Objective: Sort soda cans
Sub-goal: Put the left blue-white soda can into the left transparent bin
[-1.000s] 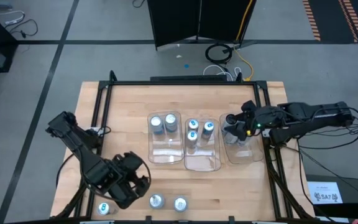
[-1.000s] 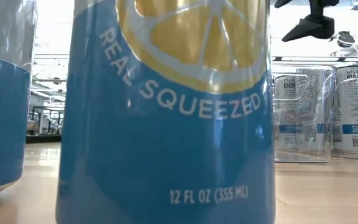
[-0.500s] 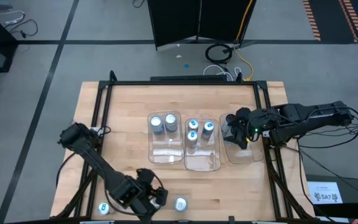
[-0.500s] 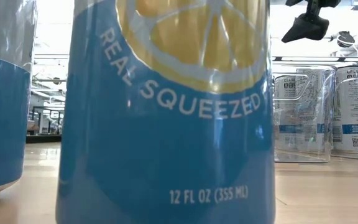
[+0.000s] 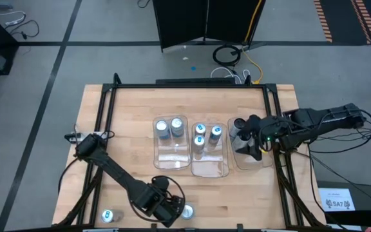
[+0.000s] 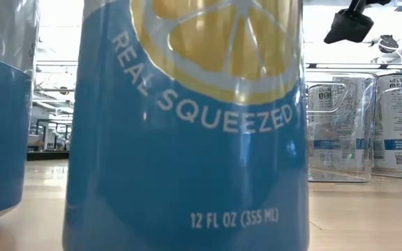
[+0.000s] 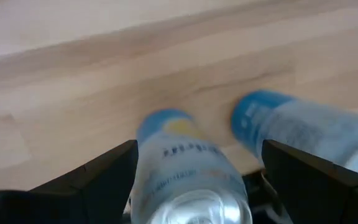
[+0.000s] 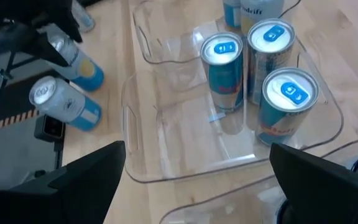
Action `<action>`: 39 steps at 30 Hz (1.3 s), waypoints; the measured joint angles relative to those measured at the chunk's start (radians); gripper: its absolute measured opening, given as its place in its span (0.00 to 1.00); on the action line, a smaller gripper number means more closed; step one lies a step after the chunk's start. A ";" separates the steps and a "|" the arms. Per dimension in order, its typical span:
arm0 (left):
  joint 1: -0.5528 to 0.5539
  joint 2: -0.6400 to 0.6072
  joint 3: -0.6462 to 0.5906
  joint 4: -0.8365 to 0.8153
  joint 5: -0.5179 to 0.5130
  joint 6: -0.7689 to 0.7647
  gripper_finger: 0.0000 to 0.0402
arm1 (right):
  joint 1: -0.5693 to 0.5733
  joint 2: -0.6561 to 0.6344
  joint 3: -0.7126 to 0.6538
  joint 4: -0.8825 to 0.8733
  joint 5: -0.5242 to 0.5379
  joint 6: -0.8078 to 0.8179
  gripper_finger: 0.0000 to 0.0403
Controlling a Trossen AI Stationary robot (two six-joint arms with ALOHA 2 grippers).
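Soda cans stand upright on the wooden table. My left gripper hangs at the near edge, pointing down, open, with a blue-and-white can between its fingers; I see no touch. A second can stands just beside it, and a third can stands near the front left corner. Two cans sit in the left clear tray. Three blue cans sit in the middle tray. My right gripper hovers open above the right tray.
The three clear trays stand side by side at mid-table, their near halves bare. A black frame runs along the table's edges. In the low view a blue can with a lemon print fills the foreground and another can stands left of it.
My left gripper has swept along the near edge toward the table's right and come down, rolling its wrist, until its open fingers stand astride the middle front can. My right gripper has rolled its wrist while staying above the right tray. No can has moved.
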State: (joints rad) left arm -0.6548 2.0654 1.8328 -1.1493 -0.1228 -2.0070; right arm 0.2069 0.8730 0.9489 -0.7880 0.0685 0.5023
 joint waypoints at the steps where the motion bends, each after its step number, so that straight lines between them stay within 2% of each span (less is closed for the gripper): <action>1: 0.000 -0.001 0.006 -0.001 0.012 0.006 0.88 | 0.003 0.000 0.000 -0.005 0.000 -0.002 0.97; 11: -0.038 -0.002 0.035 0.024 0.094 0.050 0.88 | 0.005 0.000 0.000 -0.015 0.003 -0.021 0.97; 25: -0.048 0.032 0.029 0.037 0.097 0.061 0.88 | 0.005 0.000 0.000 -0.008 0.009 -0.043 0.97; 33: -0.059 0.075 0.028 0.044 0.148 0.080 0.88 | 0.005 0.000 0.000 -0.008 0.009 -0.052 0.97; 39: -0.071 0.076 0.025 0.045 0.161 0.155 0.88 | 0.005 0.000 0.000 -0.008 0.009 -0.066 0.97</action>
State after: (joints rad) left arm -0.7253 2.1418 1.8576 -1.1043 0.0385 -1.8524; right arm 0.2115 0.8730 0.9489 -0.7958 0.0773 0.4360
